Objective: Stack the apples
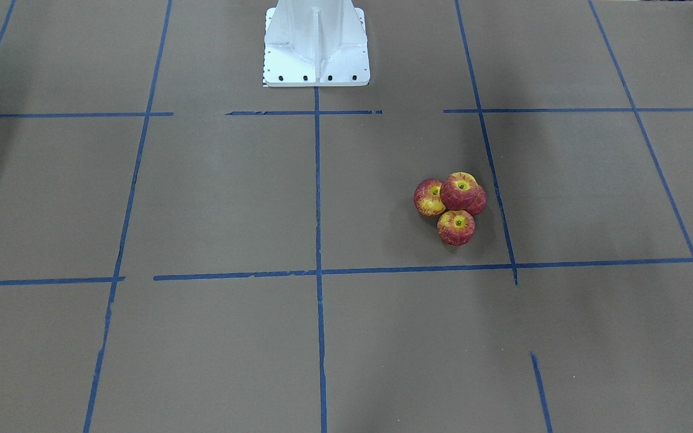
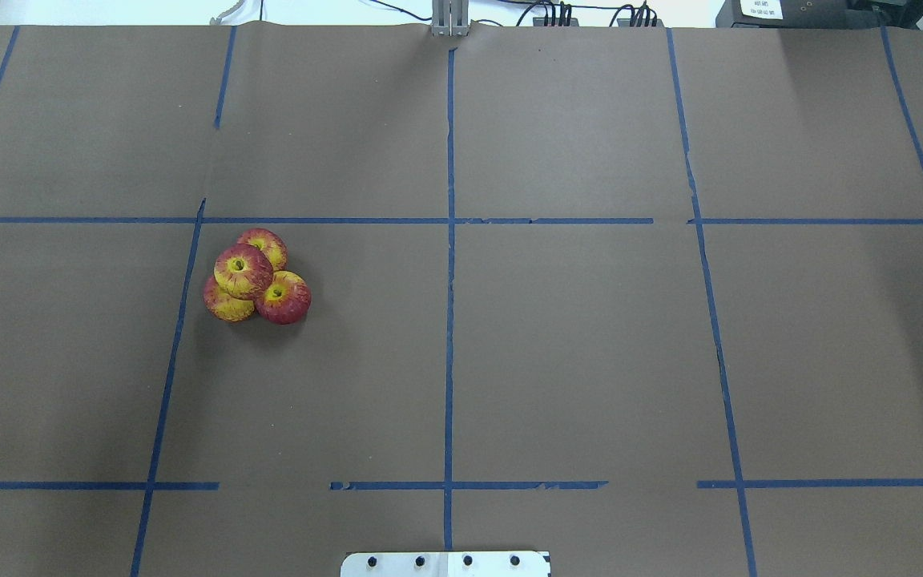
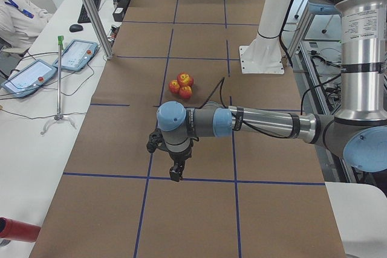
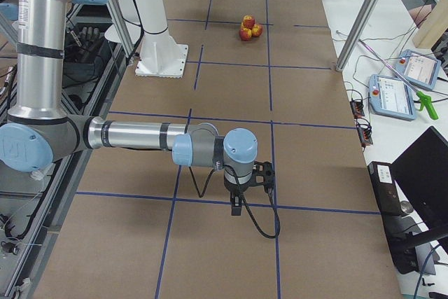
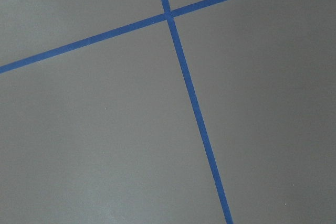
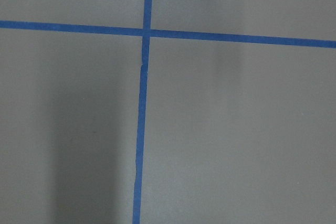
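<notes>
Four red and yellow apples sit in a tight cluster on the brown table cover. Three lie on the table and one apple (image 1: pixel 459 190) (image 2: pixel 243 271) rests on top of them. The cluster also shows in the exterior left view (image 3: pixel 181 84) and the exterior right view (image 4: pixel 248 27). My left gripper (image 3: pixel 175 173) hangs over the table well short of the cluster, pointing down. My right gripper (image 4: pixel 236 208) hangs over the far end of the table, pointing down. I cannot tell whether either is open or shut. Both wrist views show only brown cover and blue tape.
Blue tape lines (image 2: pixel 449 320) mark a grid on the cover. The white robot pedestal (image 1: pixel 316 48) stands at the table's robot side. A side bench with tablets (image 3: pixel 75 55) and a metal post (image 3: pixel 91 10) runs along the operators' side.
</notes>
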`<state>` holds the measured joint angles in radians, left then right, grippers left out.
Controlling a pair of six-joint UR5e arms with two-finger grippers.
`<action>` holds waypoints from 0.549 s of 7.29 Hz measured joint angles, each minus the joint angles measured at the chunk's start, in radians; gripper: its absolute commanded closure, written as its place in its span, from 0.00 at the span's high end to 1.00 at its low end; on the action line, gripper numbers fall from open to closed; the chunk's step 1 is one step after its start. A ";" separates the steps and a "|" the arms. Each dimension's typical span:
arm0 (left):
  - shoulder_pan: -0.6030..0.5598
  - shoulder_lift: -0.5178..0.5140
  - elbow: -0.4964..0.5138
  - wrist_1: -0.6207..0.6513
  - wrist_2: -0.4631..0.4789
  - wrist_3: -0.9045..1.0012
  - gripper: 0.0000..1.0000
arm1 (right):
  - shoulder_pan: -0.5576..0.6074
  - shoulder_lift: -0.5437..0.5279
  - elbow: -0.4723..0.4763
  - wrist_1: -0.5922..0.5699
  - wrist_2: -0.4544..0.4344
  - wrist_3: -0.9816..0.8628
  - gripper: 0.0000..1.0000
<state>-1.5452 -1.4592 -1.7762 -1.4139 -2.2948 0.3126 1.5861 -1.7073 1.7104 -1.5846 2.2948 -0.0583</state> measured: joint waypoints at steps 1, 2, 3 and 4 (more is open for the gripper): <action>0.000 0.000 0.012 -0.006 -0.002 0.000 1.00 | 0.000 0.000 0.000 0.000 0.000 0.000 1.00; 0.000 0.000 0.025 -0.022 -0.002 -0.001 1.00 | 0.000 0.000 0.000 0.000 0.000 0.000 1.00; 0.000 0.003 0.045 -0.055 -0.003 -0.002 1.00 | 0.000 0.000 0.000 0.000 0.000 0.000 1.00; 0.000 0.008 0.064 -0.090 -0.002 -0.001 1.00 | 0.000 0.000 0.000 0.000 0.000 0.000 1.00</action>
<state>-1.5455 -1.4509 -1.7122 -1.5040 -2.2971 0.3114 1.5861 -1.7073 1.7104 -1.5846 2.2948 -0.0583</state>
